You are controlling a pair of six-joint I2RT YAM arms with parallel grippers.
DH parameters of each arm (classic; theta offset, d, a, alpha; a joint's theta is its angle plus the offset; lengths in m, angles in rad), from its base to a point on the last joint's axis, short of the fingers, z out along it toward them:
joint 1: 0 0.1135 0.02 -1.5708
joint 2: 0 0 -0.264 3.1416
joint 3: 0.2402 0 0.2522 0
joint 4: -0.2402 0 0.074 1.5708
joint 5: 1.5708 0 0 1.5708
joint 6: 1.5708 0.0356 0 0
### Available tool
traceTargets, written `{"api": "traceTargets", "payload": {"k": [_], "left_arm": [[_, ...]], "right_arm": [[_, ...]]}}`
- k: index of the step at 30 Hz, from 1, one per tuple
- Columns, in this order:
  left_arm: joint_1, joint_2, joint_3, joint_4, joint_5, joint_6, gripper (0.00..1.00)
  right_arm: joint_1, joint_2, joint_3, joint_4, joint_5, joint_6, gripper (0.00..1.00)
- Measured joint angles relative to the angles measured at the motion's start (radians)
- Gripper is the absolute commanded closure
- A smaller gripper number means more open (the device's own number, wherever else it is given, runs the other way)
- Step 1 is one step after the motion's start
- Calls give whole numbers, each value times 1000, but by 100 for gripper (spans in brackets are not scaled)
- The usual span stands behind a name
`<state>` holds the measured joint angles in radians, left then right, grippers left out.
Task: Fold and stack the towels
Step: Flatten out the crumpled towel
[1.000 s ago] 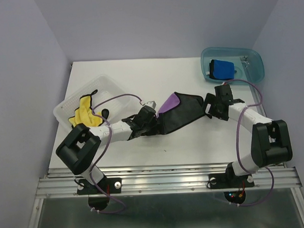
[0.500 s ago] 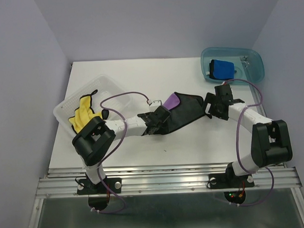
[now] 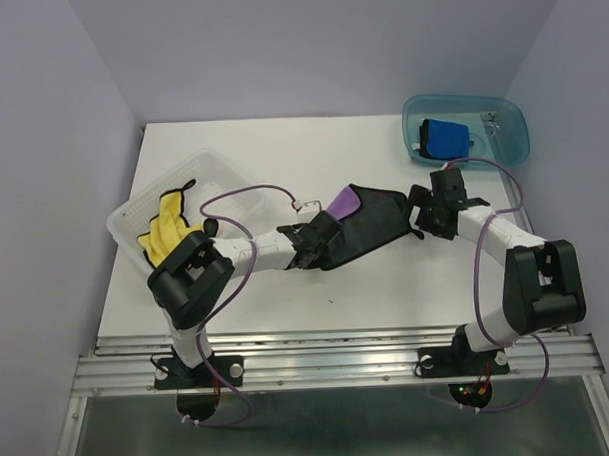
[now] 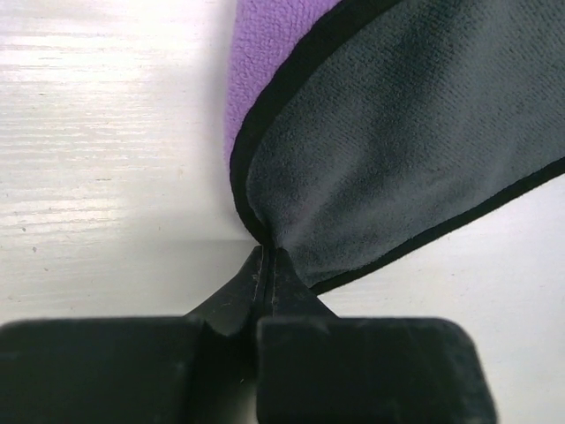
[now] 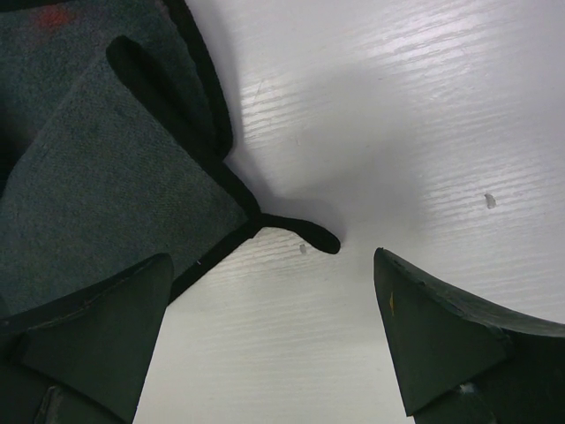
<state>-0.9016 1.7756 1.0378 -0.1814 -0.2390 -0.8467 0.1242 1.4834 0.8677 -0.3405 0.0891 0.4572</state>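
A dark grey towel (image 3: 369,226) with black edging and a purple underside (image 3: 342,200) lies crumpled at the table's middle. My left gripper (image 3: 315,246) is shut on the towel's (image 4: 397,159) near left corner, with the cloth pinched between the fingertips (image 4: 281,269). Purple fabric (image 4: 265,53) shows beside the folded edge. My right gripper (image 3: 420,212) stands open at the towel's right corner (image 5: 97,185), its fingers (image 5: 441,336) either side of the black hanging loop (image 5: 305,231). A yellow towel (image 3: 167,225) lies in the clear bin. A folded blue towel (image 3: 446,137) sits in the teal bin.
The clear plastic bin (image 3: 214,171) stands at the left and the teal bin (image 3: 517,141) at the back right. Purple cables loop over both arms. White tabletop (image 3: 272,149) surrounds the grey towel.
My left gripper moved down onto the grey towel's left corner and shut on it. The right gripper stayed open at the right corner.
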Motion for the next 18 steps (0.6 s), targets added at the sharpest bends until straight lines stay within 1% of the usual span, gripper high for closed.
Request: {"api": "traceTargets", "payload": {"k": [1,4,7,13,16,17,18], "left_arm": [[0,0,0,0,0,0,100],[0,0,0,2,1,3,100],[2,-4,-6,8,2,7,100],[20,-24,-37,35,21,21,100],[27,-33,-50,48,30,27,100],[29,-35,-53,50,31,28,100],[30,-36,-56,53,32,29,100]], "right_arm": [[0,0,0,2,-8,0,0],[0,2,0,11,-25,-10,7],[0,21,0,20,-45,-25,8],[2,74,0,56,-33,-56,10],[3,87,0,76,-27,-73,14],[4,90,0,80,-23,-77,18],[9,94,0,81,-16,-77,18]]}}
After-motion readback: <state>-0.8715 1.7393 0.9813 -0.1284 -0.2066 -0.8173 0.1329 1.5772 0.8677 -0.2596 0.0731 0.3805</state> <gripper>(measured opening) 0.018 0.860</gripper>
